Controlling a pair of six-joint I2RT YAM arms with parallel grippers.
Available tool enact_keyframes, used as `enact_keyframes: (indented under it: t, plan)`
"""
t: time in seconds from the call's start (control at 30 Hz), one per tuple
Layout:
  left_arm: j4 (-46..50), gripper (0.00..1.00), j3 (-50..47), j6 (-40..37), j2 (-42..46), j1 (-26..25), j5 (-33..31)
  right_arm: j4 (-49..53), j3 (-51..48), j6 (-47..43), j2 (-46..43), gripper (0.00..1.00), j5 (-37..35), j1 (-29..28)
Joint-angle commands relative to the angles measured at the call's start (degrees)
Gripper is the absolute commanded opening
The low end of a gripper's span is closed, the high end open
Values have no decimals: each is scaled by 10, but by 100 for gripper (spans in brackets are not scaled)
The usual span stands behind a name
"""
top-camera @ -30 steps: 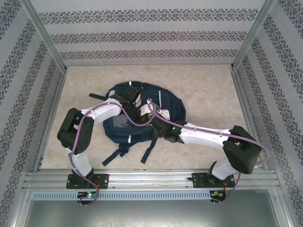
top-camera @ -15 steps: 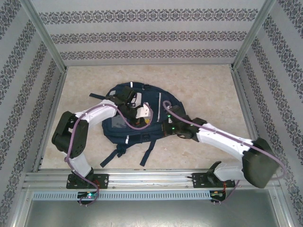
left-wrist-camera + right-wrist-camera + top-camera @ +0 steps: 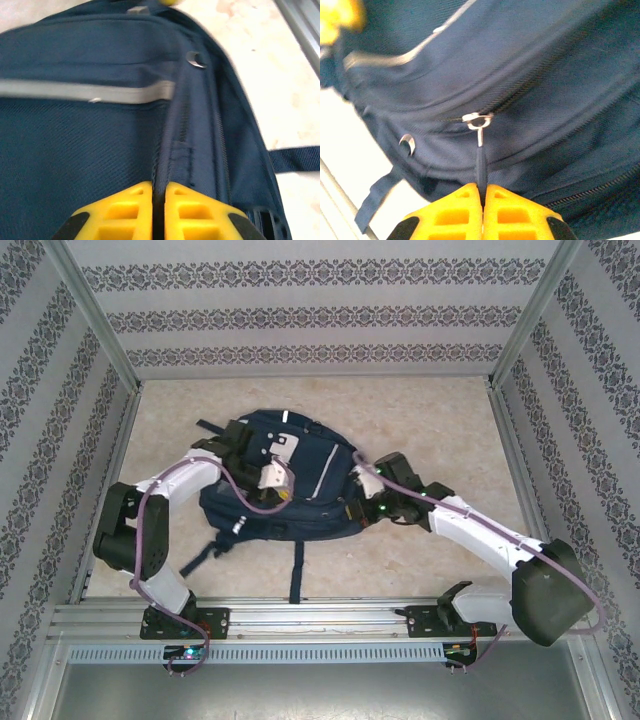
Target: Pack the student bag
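I see the student bag (image 3: 310, 510) lying on the pale table (image 3: 430, 420), near the middle and a bit to the left. Since half a second ago it has slid left and turned. Its dark strap (image 3: 296, 575) now hangs straight down toward me. My left gripper (image 3: 159, 192) is pinched tight on a fold of the bag's cloth by the zip line. My right gripper (image 3: 481, 189) is squeezed shut on the zipper pull (image 3: 479, 152), which hangs from its silver slider (image 3: 477, 119). The left arm's elbow has swung further left, and the right arm has stretched out lower.
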State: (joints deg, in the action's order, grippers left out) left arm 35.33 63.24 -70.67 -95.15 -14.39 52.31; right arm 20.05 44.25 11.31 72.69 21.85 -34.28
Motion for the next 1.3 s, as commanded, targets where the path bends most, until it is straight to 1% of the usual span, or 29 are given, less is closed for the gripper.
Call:
enact_keyframes:
  t: [0.0,0.07,0.1,0.13,0.17,0.2,0.23,0.27,0.3,0.33,0.37,0.4,0.47,0.53,0.57,0.7,0.87,0.97,1.07,1.1,1.17,1.2,1.23,1.27]
  plan:
    - [-141,14,-8,105,16,76,-32,13,26,-12,20,0,-17,-81]
    - [-208,16,-14,155,16,92,-52,-18,37,16,43,0,-15,-116]
    - [-238,22,-18,181,16,99,-51,-38,44,28,54,0,-16,-131]
    - [-262,45,-22,203,16,104,-56,-49,50,36,66,0,-24,-142]
    - [-274,65,-25,226,17,104,-67,-61,57,43,81,0,-28,-148]
    - [-251,69,-19,224,21,104,-54,-69,67,49,95,0,-26,-151]
    - [-210,74,-12,201,26,104,-34,-72,74,53,106,0,-24,-151]
    - [-141,75,-1,151,33,100,5,-72,83,53,117,0,-21,-150]
    - [-58,75,8,77,41,93,36,-71,90,50,123,0,-21,-150]
    - [-1,75,8,17,47,85,51,-69,95,48,126,0,-21,-149]
    - [38,75,-1,-25,54,76,56,-70,97,47,127,0,-16,-146]
    - [54,75,-15,-44,61,65,50,-70,100,46,126,0,-8,-143]
    - [40,76,-47,-57,81,32,18,-70,102,45,123,0,2,-138]
    - [-8,76,-72,-38,99,-8,-17,-70,101,44,121,0,7,-135]
    - [-21,76,-75,-32,101,-22,-23,-70,100,45,120,0,9,-134]
    - [-69,76,-77,-18,80,-55,-69,-78,97,54,119,0,19,-133]
    - [-104,71,-83,-16,53,-61,-120,-84,85,62,111,0,12,-138]
    - [-136,61,-95,-2,44,-61,-151,-91,75,66,107,0,12,-139]
    - [-134,42,-86,20,34,-65,-171,-94,70,67,106,0,10,-139]
    - [-131,32,-82,31,33,-65,-164,-96,68,68,107,0,11,-140]
    - [-109,3,-70,33,34,-65,-130,-104,64,70,110,0,12,-140]
    - [-95,0,-63,36,36,-65,-104,-106,63,72,113,0,10,-140]
    - [-82,0,-57,38,39,-65,-74,-106,65,72,119,0,7,-139]
    - [-75,0,-55,38,44,-65,-49,-105,68,72,123,5,5,-139]
